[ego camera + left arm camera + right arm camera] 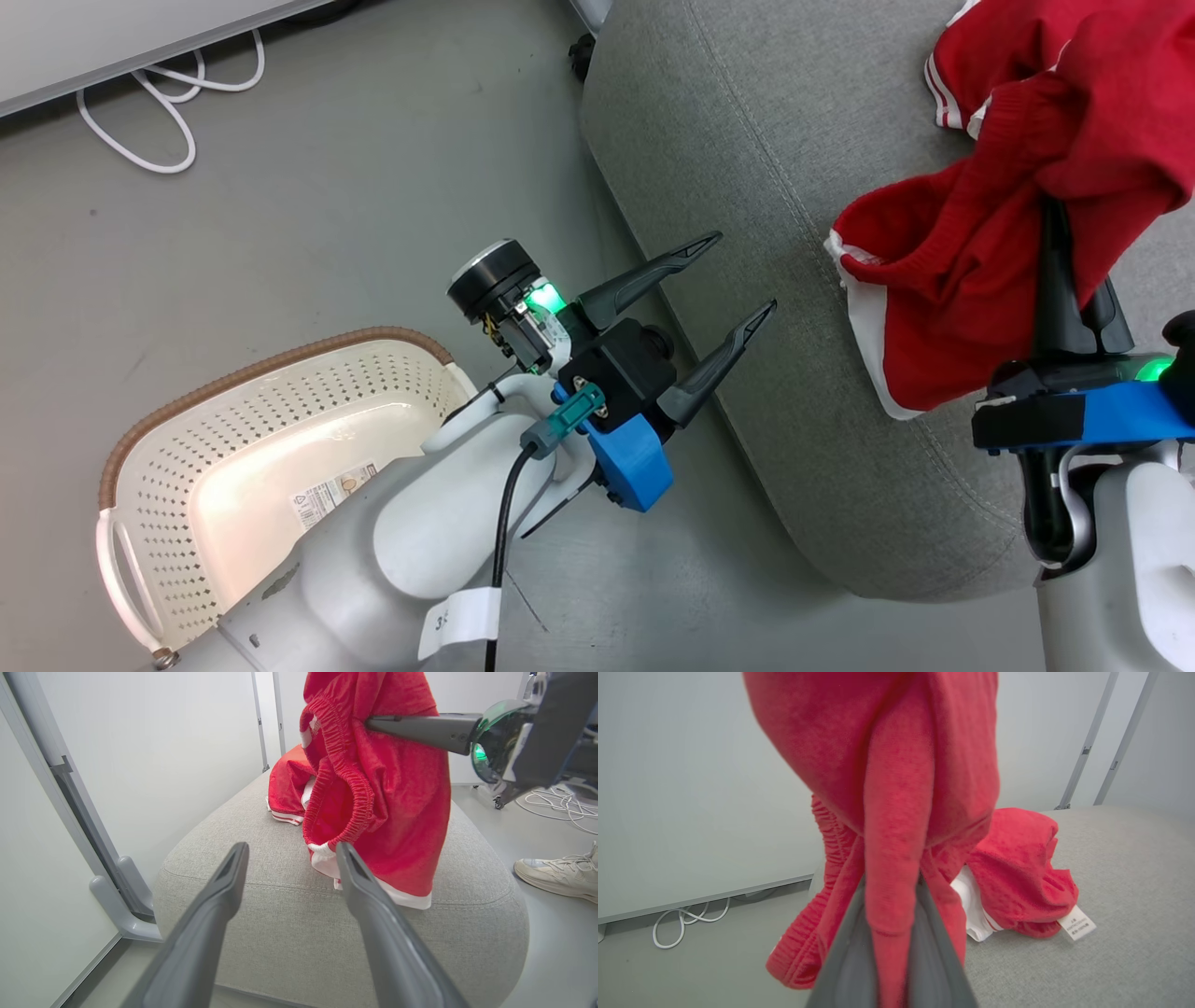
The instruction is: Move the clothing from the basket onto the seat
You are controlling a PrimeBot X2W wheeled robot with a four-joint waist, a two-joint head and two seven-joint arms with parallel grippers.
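1. Cream basket [308, 411] sits far left, its bottom showing just a label [327, 490]; we leave it alone.
2. Left gripper [746, 270] hangs between basket and seat, fingers spread wide and holding nothing. We'd keep it off the cloth so it doesn't snag.
3. Seat [747, 140] is the grey cushion. We want the drop well in from its rounded near edge, not at the lip.
4. Clothing [980, 280] is over the seat. One piece lies bunched on the cushion, another hangs from the right gripper, and a white-lined hem dangles close to the near edge.
5. Right gripper [1055, 233] has its fingers together, clamped on a fold of the clothing. We judge the step in hand is the release: carry the hanging piece further over the cushion and lower until the fabric slackens. Then part the fingers and back straight out so the fold isn't dragged along.
6. Risk as we see it: the loose hem slides over the edge onto the floor [373, 187].
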